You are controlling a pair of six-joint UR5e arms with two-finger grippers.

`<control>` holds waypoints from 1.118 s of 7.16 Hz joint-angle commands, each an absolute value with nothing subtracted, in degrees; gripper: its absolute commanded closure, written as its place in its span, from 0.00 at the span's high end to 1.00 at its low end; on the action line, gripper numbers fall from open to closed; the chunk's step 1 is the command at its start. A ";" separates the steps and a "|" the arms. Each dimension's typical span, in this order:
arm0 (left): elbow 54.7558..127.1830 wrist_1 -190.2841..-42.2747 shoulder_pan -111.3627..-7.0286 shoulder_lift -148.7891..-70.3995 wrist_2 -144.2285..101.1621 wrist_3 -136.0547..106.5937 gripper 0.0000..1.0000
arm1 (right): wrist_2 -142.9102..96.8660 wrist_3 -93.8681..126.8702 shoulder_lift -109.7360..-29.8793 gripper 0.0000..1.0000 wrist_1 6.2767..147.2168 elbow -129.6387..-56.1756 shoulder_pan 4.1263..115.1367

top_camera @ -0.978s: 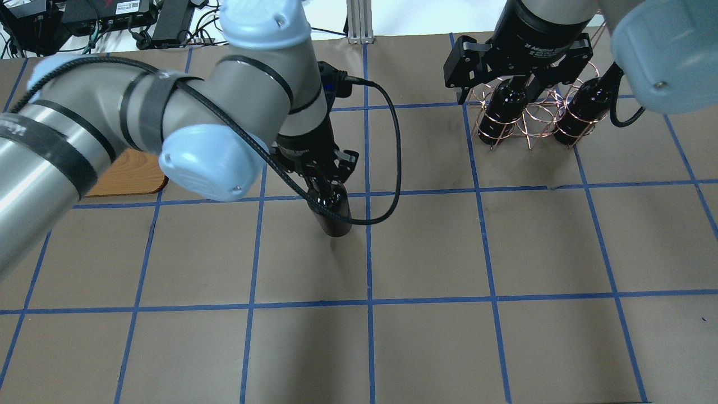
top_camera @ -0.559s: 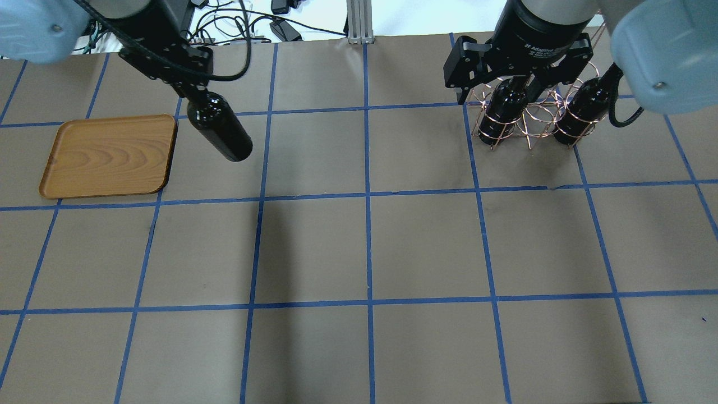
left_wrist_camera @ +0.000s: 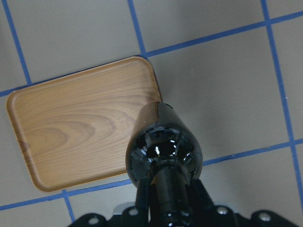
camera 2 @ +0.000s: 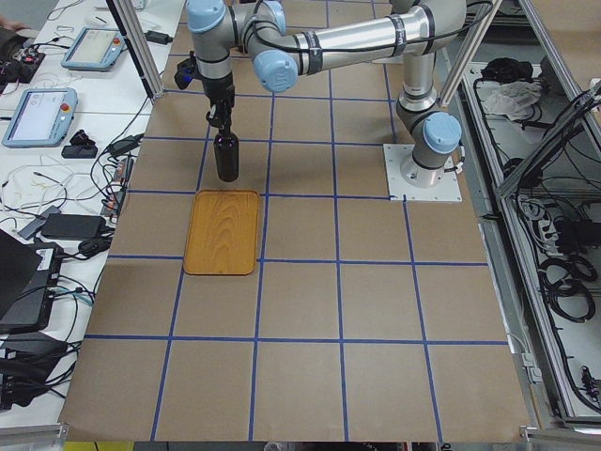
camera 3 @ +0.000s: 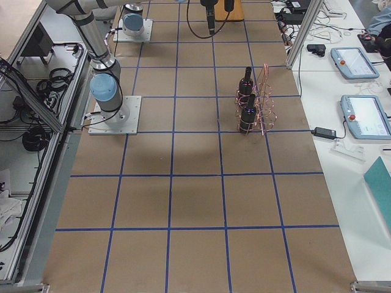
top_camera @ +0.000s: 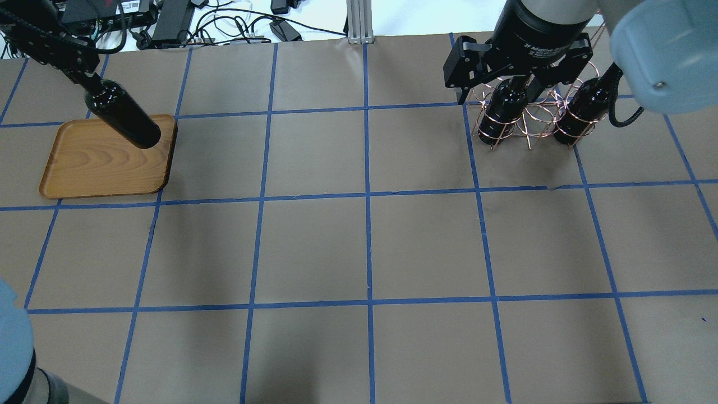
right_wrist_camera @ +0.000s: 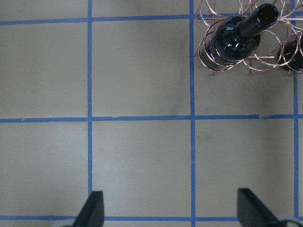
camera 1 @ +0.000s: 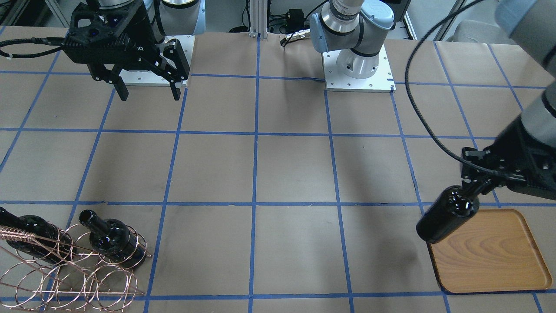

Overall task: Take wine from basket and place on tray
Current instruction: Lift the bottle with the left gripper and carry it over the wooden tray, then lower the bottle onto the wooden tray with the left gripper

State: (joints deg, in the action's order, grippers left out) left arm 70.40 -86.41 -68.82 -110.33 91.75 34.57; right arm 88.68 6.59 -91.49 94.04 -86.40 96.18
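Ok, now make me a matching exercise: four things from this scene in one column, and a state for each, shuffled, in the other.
Things:
1. left gripper
2. right gripper
3. tray
4. basket

States:
A. holds two bottles
B. shut on the neck of the wine
C. open, holding nothing
D. nothing resting on it

Pairs: 1-B, 2-C, 3-D, 4-A
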 commanded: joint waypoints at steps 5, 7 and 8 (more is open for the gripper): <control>68.47 -80.51 -61.26 -118.82 91.85 39.90 0.07 | 88.68 6.59 -91.58 1.00 93.96 -86.48 96.33; 68.47 -80.51 -61.08 -119.18 91.93 39.73 0.50 | 88.68 6.59 -91.58 1.00 93.96 -86.48 96.33; 68.47 -80.51 -61.00 -118.83 91.93 39.55 0.91 | 88.68 6.59 -91.58 1.00 93.96 -86.48 96.33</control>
